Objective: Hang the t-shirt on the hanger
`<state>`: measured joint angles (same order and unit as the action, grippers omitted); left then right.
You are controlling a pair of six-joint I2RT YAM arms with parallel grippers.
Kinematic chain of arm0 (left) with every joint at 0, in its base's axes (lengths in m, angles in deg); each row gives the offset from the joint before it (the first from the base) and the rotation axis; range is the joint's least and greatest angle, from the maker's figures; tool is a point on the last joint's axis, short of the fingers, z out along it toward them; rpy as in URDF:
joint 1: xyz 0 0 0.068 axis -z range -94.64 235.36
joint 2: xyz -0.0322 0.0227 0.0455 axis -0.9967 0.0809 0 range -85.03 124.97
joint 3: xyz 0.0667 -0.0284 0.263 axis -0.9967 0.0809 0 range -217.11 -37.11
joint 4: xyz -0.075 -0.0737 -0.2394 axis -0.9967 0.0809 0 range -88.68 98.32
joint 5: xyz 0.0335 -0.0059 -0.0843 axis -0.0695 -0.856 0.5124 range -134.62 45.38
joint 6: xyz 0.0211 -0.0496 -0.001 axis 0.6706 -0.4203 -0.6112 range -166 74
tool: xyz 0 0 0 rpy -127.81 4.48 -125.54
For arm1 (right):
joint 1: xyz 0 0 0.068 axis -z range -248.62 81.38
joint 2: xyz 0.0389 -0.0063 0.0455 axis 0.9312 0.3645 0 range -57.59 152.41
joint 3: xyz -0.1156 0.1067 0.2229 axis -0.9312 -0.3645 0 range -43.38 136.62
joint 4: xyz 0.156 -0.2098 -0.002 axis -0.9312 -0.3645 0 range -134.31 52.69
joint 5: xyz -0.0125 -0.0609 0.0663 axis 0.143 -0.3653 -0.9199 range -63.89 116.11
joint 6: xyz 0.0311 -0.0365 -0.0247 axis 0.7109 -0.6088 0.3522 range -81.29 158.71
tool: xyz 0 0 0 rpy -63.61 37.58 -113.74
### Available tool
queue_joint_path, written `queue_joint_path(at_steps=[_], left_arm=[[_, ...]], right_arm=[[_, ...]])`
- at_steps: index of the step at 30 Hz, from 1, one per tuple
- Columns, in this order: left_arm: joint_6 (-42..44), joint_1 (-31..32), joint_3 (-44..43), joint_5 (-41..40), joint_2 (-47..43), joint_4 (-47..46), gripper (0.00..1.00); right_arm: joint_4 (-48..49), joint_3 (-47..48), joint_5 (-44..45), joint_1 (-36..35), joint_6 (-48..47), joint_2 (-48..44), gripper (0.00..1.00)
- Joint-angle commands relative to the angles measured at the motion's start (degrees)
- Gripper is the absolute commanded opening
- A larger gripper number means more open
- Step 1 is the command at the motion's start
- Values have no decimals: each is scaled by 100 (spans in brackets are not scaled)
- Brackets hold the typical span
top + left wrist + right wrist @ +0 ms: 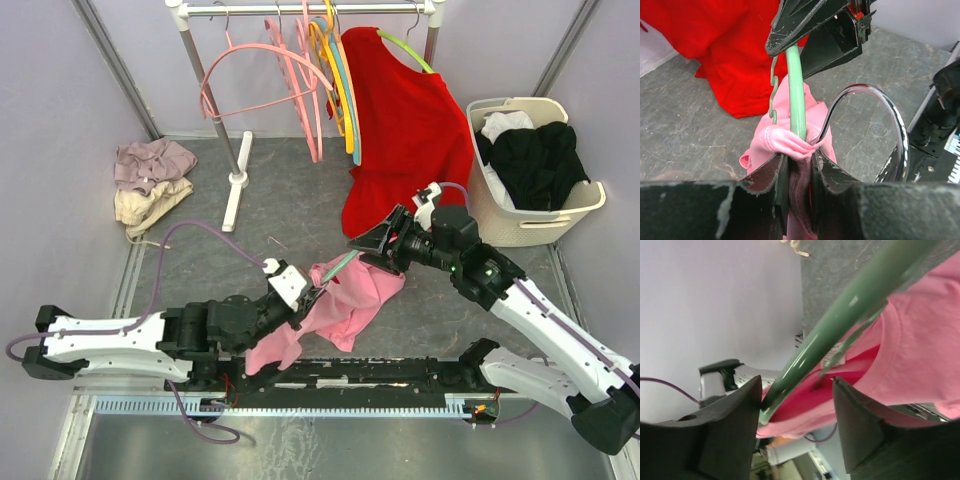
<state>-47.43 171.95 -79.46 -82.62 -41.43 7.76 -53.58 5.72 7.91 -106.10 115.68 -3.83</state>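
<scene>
Tabletop (pixel 290 200): left jaws pinch t-shirt (pixel 785 142), right jaws parted

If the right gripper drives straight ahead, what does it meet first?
Likely the hanger, slanting between the open jaws of the right gripper; the t-shirt collar sits just behind. Depth unclear.

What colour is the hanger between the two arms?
The hanger is pale mint green, with a shiny metal hook; the left wrist view shows it best.
</scene>
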Motion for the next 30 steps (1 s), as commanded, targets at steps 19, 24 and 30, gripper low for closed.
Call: queue_joint_path(at_steps=[19, 24, 30], left_arm=[[-47, -45, -487, 912, -626, 86, 3], [40, -45, -633, 959, -397, 63, 3], [147, -49, -607, 883, -336, -106, 3]], right_arm=[[-2025, 866, 70, -17, -2319, -356, 53], [-1037, 974, -577, -31, -1828, 370, 58], [-1023, 1019, -464, -158, -1794, 551, 58]])
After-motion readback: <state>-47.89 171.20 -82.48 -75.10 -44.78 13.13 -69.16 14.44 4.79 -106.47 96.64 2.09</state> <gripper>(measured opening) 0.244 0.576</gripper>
